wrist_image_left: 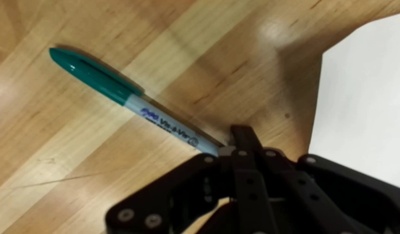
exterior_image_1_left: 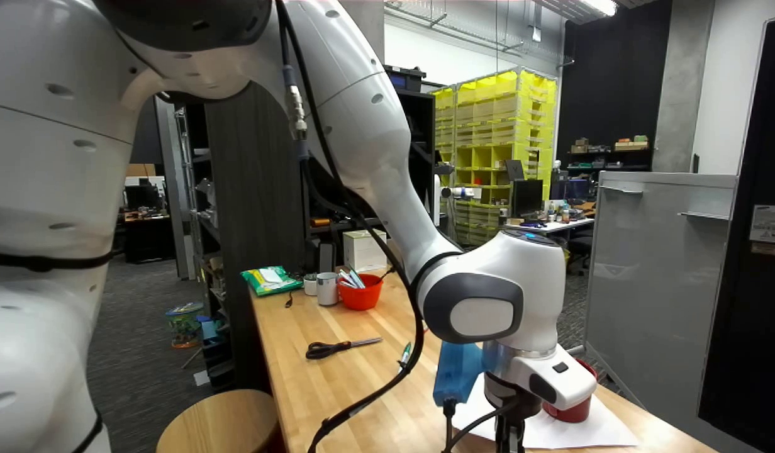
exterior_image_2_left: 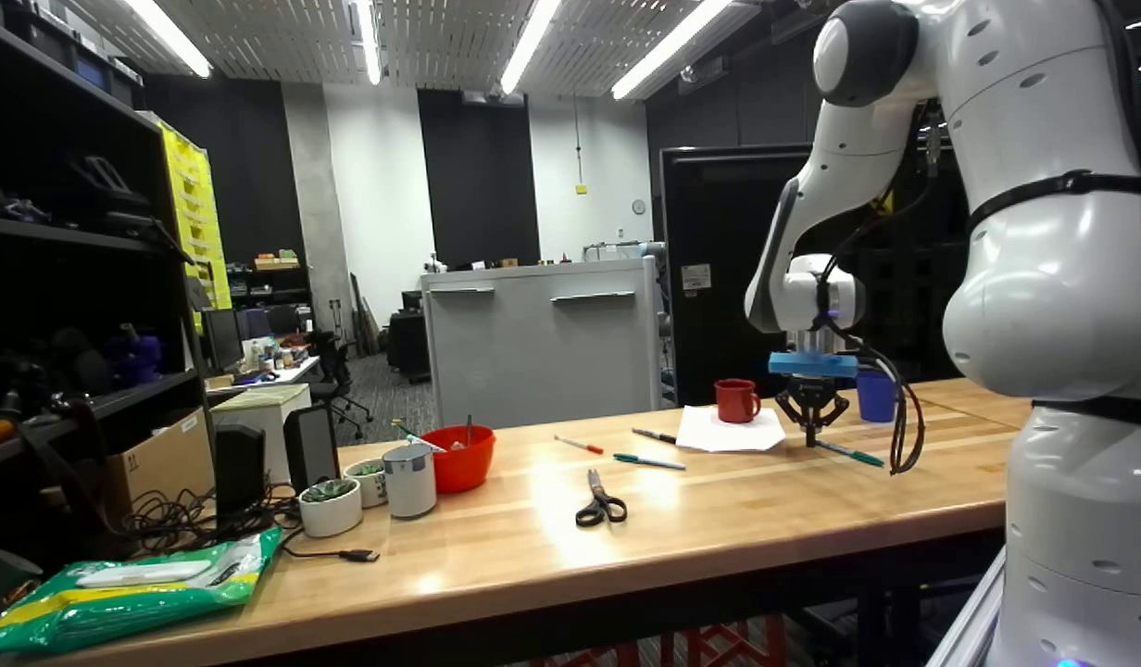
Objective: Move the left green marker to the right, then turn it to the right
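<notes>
green-capped pale marker, black pincer, red mug

In an exterior view the viewpoint is close beside the arm, facing along the counter. In an exterior view it faces across from farther back, scissors toward six o'clock. Both share the bowl. The wrist view looks closely down, tool toward five o'clock.

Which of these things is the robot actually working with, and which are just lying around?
In the job:
green-capped marker
jaws, seemingly closed at its uncapped end; any grip hidden

Just lying about:
second green marker, probably
scissors
red mug
white paper
blue cup
red bowl
</notes>
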Robot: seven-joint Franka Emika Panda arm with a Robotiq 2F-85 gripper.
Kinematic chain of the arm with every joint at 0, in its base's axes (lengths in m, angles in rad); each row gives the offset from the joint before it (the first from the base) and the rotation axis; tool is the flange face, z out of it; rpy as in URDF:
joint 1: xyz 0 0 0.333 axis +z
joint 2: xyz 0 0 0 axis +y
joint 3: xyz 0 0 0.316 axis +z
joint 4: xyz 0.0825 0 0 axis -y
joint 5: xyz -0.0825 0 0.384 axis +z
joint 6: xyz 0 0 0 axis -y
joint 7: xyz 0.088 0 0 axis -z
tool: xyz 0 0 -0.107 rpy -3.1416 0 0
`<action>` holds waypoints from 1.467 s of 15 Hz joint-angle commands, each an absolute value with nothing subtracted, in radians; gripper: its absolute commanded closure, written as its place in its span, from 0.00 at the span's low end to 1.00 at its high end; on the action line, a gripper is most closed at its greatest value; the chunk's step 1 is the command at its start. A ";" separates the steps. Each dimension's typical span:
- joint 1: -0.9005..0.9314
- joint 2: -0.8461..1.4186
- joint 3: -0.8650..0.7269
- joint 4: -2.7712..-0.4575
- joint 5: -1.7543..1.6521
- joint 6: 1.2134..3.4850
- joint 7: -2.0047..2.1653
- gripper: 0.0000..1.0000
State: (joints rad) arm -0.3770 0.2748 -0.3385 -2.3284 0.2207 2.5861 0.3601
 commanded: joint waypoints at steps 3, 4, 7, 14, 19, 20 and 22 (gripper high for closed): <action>-0.405 0.354 -0.357 -2.299 0.252 2.624 0.309 1.00; -0.406 0.355 -0.357 -2.299 0.255 2.624 0.308 1.00; -0.412 0.357 -0.359 -2.298 0.269 2.625 0.299 1.00; -0.412 0.344 -0.363 -2.300 0.268 2.630 0.296 1.00; -0.386 0.300 -0.381 -2.320 0.219 2.661 0.310 1.00; -0.379 0.288 -0.390 -2.328 0.202 2.677 0.318 1.00; -0.370 0.278 -0.409 -2.336 0.168 2.716 0.326 1.00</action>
State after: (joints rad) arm -0.3941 0.2919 -0.3738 -2.3184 0.2142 2.6645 0.3229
